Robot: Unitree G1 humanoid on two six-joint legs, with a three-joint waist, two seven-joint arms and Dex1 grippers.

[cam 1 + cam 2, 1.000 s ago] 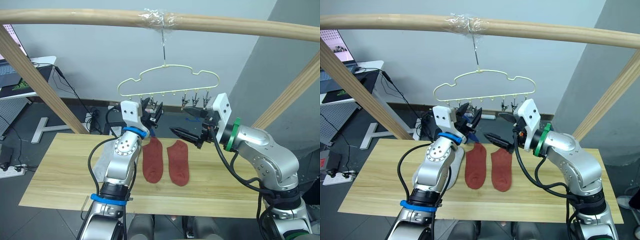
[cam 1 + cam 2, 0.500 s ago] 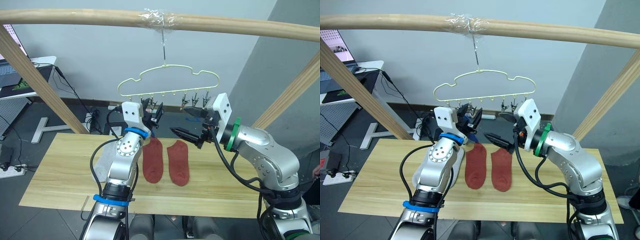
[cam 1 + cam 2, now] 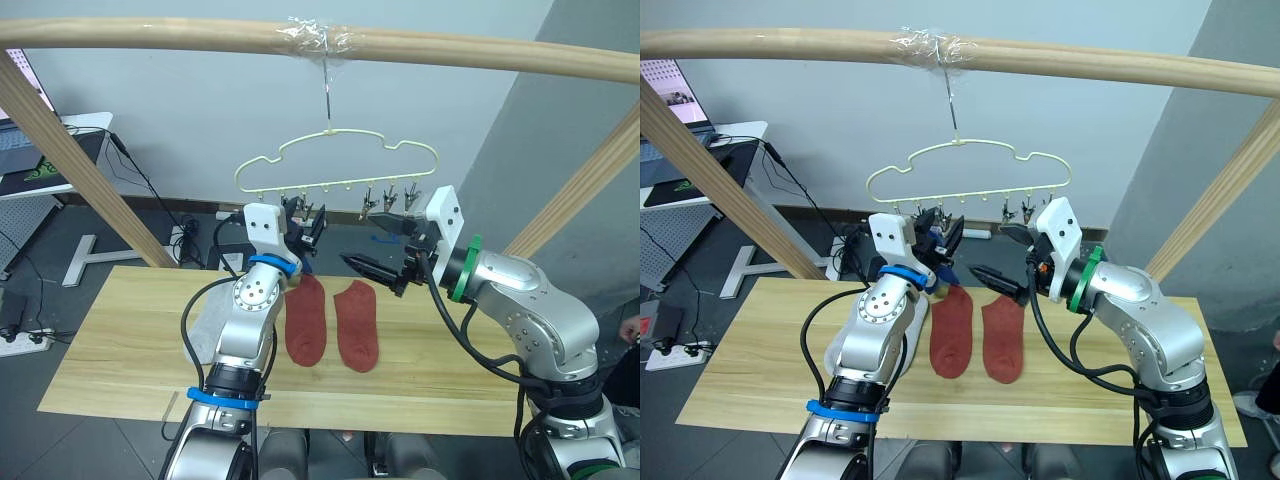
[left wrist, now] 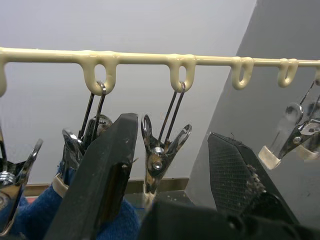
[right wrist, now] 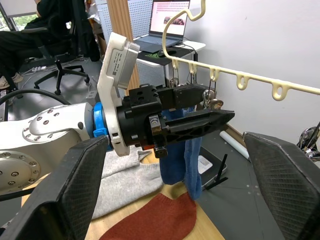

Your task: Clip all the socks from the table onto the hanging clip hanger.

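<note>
The pale yellow-green clip hanger [image 3: 335,150] hangs by its hook from the wooden bar. My left gripper [image 3: 305,222] is raised to its left clips and stands open, with one bare metal clip [image 4: 159,155] between its fingers. Beside that clip, a blue sock [image 5: 186,157] hangs from a clip. My right gripper [image 3: 378,247] is open and holds nothing; it hovers just right of the left one, below the right-hand clips [image 3: 392,198]. Two rust red socks [image 3: 306,320] [image 3: 357,325] lie side by side on the table [image 3: 120,340]. A light grey sock [image 3: 205,325] lies partly behind my left arm.
A thick round wooden bar [image 3: 480,52] runs across overhead, with slanted wooden posts [image 3: 70,150] at both sides of the table. A white desk with a laptop [image 3: 40,150] stands at the far left. A person [image 5: 30,35] sits behind.
My left gripper has stayed almost still under the clips. The right arm and the socks on the table have not moved.
</note>
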